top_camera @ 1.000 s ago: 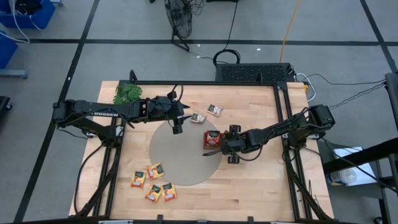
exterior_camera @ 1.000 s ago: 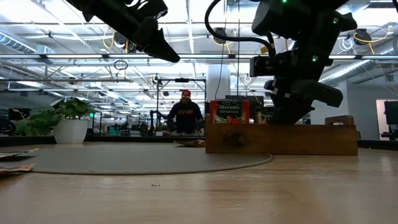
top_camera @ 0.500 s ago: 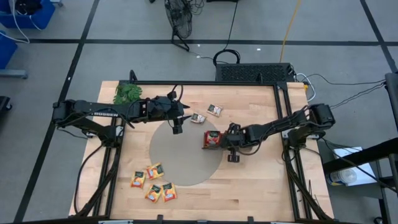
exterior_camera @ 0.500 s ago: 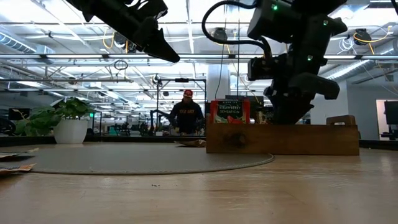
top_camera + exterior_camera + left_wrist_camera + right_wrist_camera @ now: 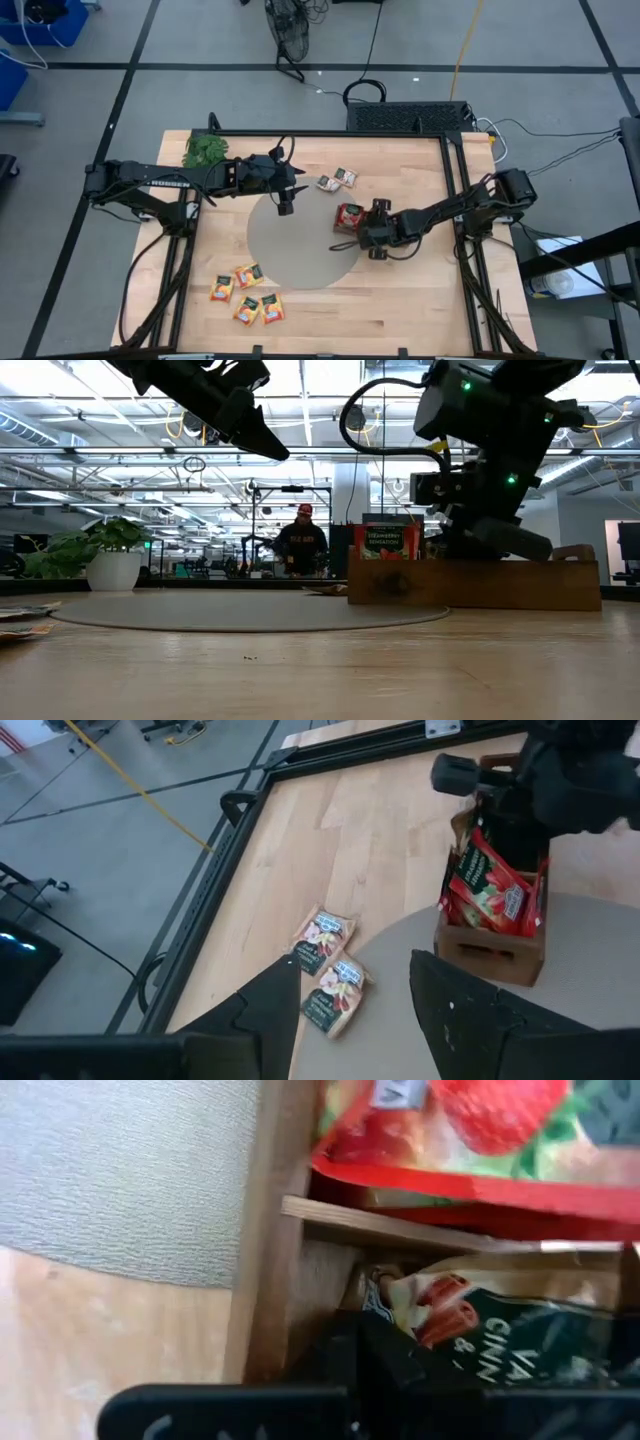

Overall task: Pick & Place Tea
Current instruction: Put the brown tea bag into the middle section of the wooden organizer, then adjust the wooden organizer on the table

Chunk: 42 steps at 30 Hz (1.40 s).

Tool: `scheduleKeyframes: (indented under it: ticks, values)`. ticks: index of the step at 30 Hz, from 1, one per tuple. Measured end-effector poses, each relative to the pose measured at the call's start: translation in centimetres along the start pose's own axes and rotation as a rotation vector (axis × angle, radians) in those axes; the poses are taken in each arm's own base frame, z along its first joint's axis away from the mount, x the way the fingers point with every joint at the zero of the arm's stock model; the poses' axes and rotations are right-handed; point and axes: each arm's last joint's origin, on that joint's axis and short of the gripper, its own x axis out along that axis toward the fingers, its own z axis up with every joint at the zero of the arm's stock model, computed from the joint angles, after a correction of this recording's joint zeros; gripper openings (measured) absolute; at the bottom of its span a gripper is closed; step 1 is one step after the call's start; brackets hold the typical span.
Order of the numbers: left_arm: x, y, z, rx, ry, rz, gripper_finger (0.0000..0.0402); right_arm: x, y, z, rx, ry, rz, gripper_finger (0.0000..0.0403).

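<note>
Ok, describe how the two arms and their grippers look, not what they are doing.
Both arms are dark, jointed links ending in two-finger grippers. The left arm carries pale lettering along one link, and a black cable loops near the left gripper. The right gripper housing shows small green lights; the right arm is plain dark.

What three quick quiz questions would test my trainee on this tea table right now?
1. True or false: the red sachets stand upright in the wooden tray.
2. Which gripper is down at the tray: A left, B right?
3. How many sachets lie loose between the left gripper and the table's far edge?

Key:
1. True.
2. B: the right gripper is shut at the tray; the left hangs open above the grey mat.
3. Two pale sachets.
</note>
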Motion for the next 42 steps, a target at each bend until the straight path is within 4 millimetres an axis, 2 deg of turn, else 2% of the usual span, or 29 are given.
scheduleKeyframes:
  ticks: [12,17,24,27,31,35,38,42]
  values:
    - [0.0,0.0,0.0,0.0,0.0,0.0,0.0191,-1.0,0.5,0.8,-0.04,-0.04,0.004,0.0]
    - [0.0,0.0,0.0,0.0,0.0,0.0,0.0191,-1.8,0.4,1.0,-0.042,-0.058,0.07,0.0]
    - [0.0,0.0,0.0,0.0,0.0,0.0,0.0191,-4.6,-0.5,1.4,0.036,-0.165,0.101,0.0]
    - [0.0,0.0,0.0,0.0,0.0,0.0,0.0191,-6.3,-0.4,1.2,0.119,-0.191,0.196,0.0]
    - [0.0,0.0,0.0,0.0,0.0,0.0,0.0191,-8.2,1.7,0.0,0.157,-0.18,0.372,0.0]
    - [0.0,0.0,0.0,0.0,0.0,0.0,0.0191,-8.3,4.7,-2.4,0.134,-0.111,0.404,0.0]
    - [0.0,0.0,0.0,0.0,0.0,0.0,0.0191,-7.6,6.3,-4.1,0.19,-0.06,0.343,0.0]
    - [0.0,0.0,0.0,0.0,0.0,0.0,0.0191,-6.8,7.4,-5.9,0.237,-0.022,0.212,0.0]
